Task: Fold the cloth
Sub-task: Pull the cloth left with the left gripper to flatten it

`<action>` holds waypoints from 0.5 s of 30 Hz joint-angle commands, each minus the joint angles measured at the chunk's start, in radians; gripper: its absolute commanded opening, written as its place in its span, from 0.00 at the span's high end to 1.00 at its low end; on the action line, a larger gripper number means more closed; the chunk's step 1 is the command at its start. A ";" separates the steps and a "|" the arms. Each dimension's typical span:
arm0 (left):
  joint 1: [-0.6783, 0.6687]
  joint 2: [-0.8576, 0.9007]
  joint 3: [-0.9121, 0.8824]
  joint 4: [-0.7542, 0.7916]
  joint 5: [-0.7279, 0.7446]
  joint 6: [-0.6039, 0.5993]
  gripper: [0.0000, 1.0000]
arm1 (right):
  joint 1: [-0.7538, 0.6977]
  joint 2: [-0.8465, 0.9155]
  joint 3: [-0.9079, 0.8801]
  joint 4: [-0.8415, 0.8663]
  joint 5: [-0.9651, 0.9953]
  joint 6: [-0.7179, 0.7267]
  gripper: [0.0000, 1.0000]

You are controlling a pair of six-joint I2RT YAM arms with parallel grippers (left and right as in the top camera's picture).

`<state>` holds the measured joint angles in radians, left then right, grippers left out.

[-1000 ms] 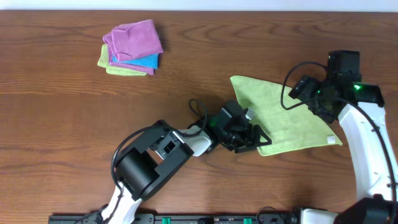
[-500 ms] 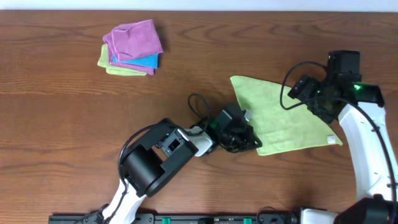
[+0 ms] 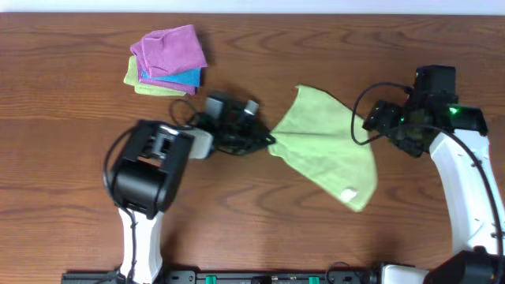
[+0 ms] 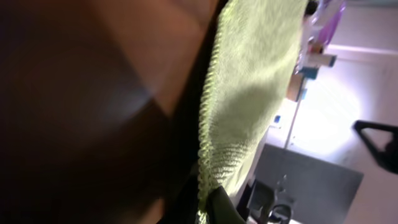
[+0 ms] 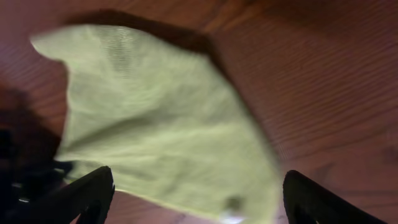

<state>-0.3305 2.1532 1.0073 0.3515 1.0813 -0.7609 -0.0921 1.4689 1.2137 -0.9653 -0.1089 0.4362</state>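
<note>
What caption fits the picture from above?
Left hand pinches a corner of the fuzzy yellow-green cloth on the brown wooden table; right hand open nearby.

The cloth is blurred at its edges.

Cloth: plain yellow-green throughout, no print; a small white tag at one corner. Worktop: mid-brown wood grain, streaks running lengthwise. Stack at the far left: purple cloth on top, bright blue cloth beneath, paler green cloth at the bottom, all unpatterned. Right fingers: black. Right arm: white shell, black joints, one green light. Left arm: black with white sections.
</note>
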 commanded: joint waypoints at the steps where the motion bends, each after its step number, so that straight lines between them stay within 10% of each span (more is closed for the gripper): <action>1: 0.074 0.034 -0.023 -0.031 0.088 0.074 0.94 | -0.005 -0.005 -0.019 -0.005 -0.027 -0.055 0.14; 15: 0.166 -0.090 -0.023 -0.772 -0.097 0.644 0.94 | -0.013 -0.005 -0.277 0.002 -0.238 -0.083 0.16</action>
<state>-0.1795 2.0708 1.0115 -0.3214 1.1057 -0.2783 -0.0925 1.4689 0.9768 -0.9657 -0.2729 0.3767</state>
